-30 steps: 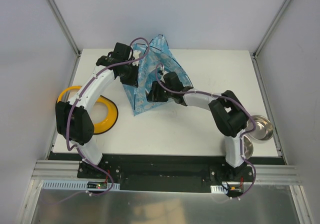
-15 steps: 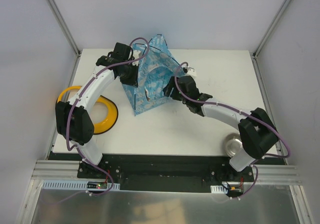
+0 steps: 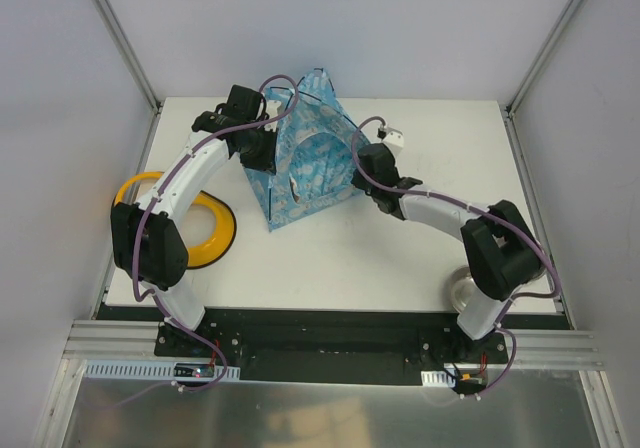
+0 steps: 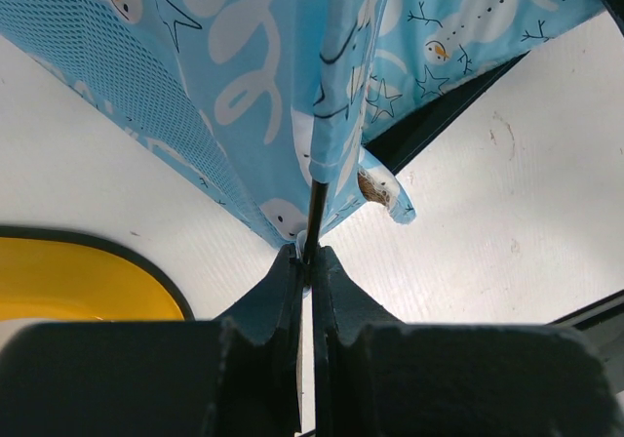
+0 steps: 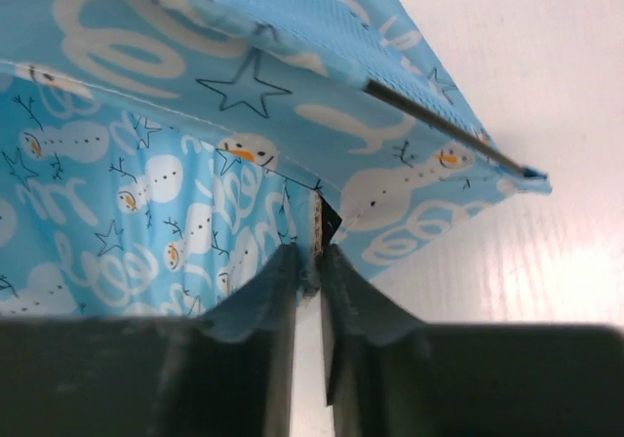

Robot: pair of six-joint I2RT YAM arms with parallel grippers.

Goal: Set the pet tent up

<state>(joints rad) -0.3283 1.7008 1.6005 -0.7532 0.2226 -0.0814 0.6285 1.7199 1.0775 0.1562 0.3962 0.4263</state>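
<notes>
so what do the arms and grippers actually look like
Both arms, left arm and right arm, have white curved links with bulky black joints and a purple cable running along them. The left gripper and right gripper each have two dark, flat tapering fingers.

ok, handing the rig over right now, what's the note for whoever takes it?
Left gripper: shut on a black pole of the pet tent.
Right gripper: jaws narrow around the tent's hem; firm grip unclear.
Tent: back-centre of the table, between both arms; yellow ring on its left.
Done: fabric stands in a rough peak.
Left: probably square it up, then release both grips.
</notes>
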